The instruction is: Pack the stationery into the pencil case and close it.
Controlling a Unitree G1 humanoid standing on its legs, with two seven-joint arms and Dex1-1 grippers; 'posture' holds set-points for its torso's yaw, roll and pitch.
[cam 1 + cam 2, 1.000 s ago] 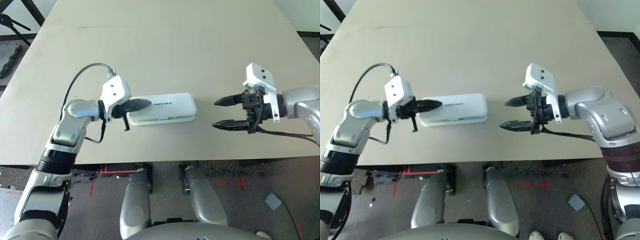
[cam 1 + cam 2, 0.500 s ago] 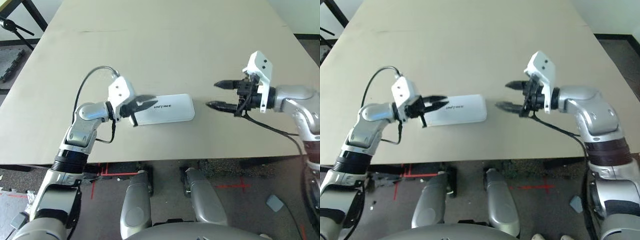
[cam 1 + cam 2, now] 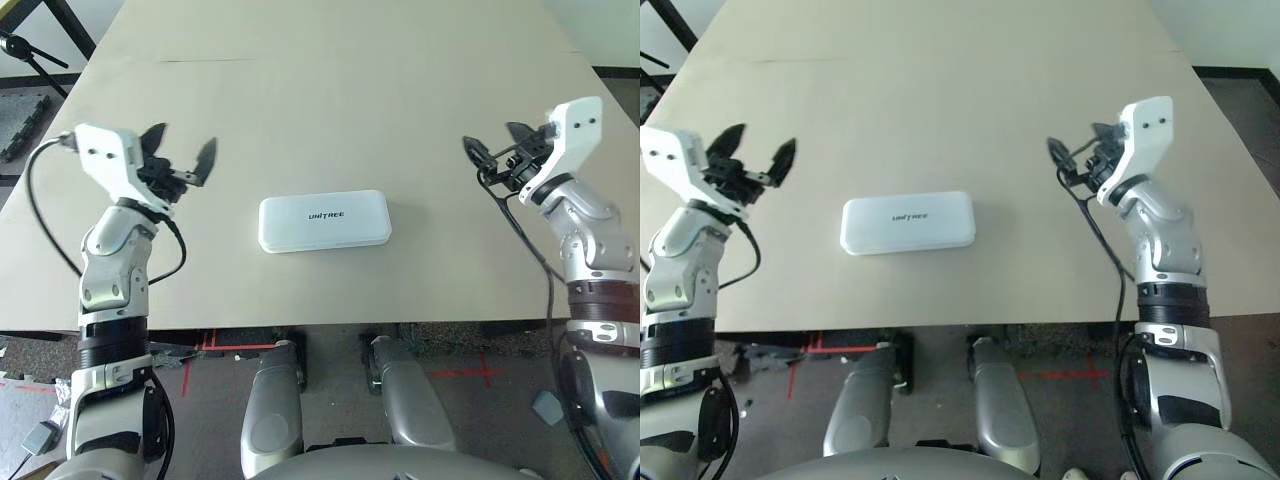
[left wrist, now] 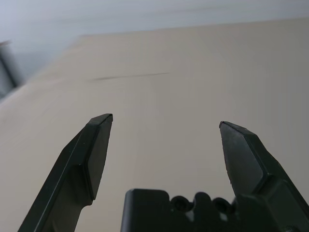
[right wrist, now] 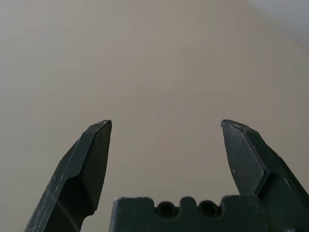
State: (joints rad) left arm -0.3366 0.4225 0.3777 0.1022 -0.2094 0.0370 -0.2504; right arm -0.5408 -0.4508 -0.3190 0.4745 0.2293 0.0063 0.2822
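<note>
Both two-fingered black grippers, left [image 3: 180, 160] at nine o'clock and right [image 3: 495, 140] at three o'clock, hang spread apart and empty, well clear of the flat white plastic pencil case [image 3: 325, 221] lying closed mid-table [image 3: 330, 90].

Place: I am working in a lab or test room.
Evidence: bare beige table [image 3: 330, 90]; red tape marks [image 3: 470, 368] on floor; black tripod legs [image 3: 30, 50] standing alongside.

arms: you have silver forearms [image 3: 112, 262] with black cables
wrists: white camera housings [image 3: 105, 160]
fingers: black, pointed [image 4: 89, 159]
</note>
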